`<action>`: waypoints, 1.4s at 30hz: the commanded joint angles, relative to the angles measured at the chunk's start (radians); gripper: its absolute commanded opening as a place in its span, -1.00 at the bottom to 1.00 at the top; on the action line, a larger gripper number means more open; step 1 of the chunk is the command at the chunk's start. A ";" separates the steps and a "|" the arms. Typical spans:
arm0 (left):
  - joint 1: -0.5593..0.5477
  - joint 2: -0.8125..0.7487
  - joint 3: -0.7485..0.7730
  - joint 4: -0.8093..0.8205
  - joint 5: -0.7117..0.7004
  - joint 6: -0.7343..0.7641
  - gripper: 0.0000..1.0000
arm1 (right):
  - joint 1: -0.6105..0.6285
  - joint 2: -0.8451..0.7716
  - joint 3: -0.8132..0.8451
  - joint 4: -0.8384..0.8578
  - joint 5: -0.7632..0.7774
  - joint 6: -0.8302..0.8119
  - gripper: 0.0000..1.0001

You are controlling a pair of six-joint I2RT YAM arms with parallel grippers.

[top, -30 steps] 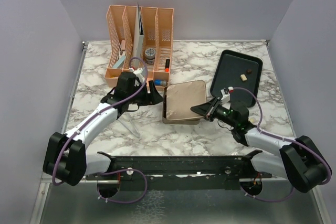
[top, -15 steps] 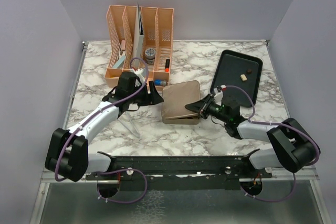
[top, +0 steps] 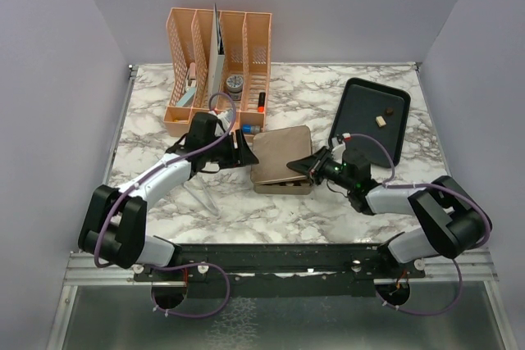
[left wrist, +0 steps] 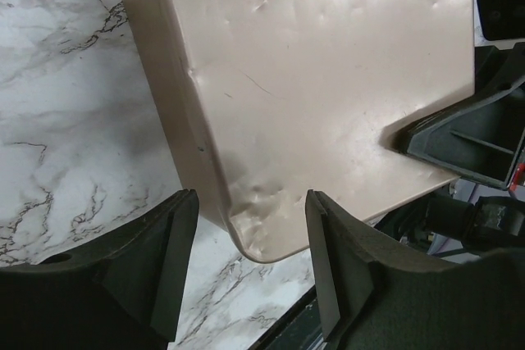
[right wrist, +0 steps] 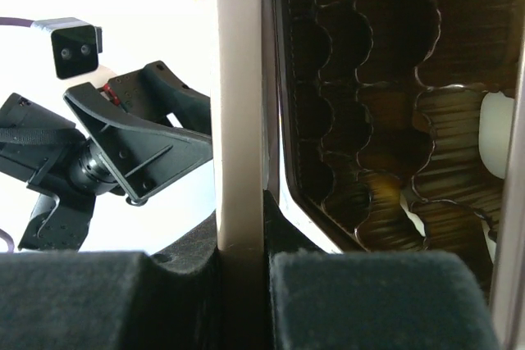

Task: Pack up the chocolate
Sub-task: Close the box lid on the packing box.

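The gold tin's lid [top: 279, 152] is tilted, its right edge raised over the tin base [top: 283, 187]. My right gripper [top: 315, 166] is shut on that edge, which shows as a cream strip [right wrist: 239, 112] between its pads. Beneath the lid the base's dark moulded insert [right wrist: 361, 79] is exposed, with a cream-white chocolate [right wrist: 502, 143] in one cavity. My left gripper [left wrist: 250, 272] is open around the lid's near corner [left wrist: 262, 235], clear of it on both sides. Two more pieces of chocolate, one dark [top: 390, 111] and one cream [top: 379, 120], lie on the black tray [top: 361, 108].
A peach desk organizer [top: 217, 63] with small items stands at the back left, close behind my left arm. The black tray lies at the back right beside my right arm. Grey walls close off both sides of the marble table [top: 312, 96].
The right gripper has lowered the lid's right edge and pushed the lid leftward. The left gripper has moved in around the lid's corner, and its jaws have narrowed a little.
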 commanded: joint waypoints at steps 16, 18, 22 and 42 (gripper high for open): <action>0.004 0.067 0.002 0.134 0.024 -0.073 0.05 | 0.006 0.021 -0.042 0.095 0.021 0.023 -0.70; 0.004 0.076 0.002 0.131 0.021 -0.069 0.04 | 0.005 0.023 -0.049 0.106 0.015 0.022 -0.69; 0.004 0.076 -0.003 0.118 -0.009 -0.067 0.04 | 0.006 0.027 -0.042 0.086 0.001 -0.007 -0.66; -0.021 0.110 -0.039 0.188 -0.030 -0.091 -0.10 | 0.006 -0.089 -0.070 -0.053 0.070 -0.049 -0.37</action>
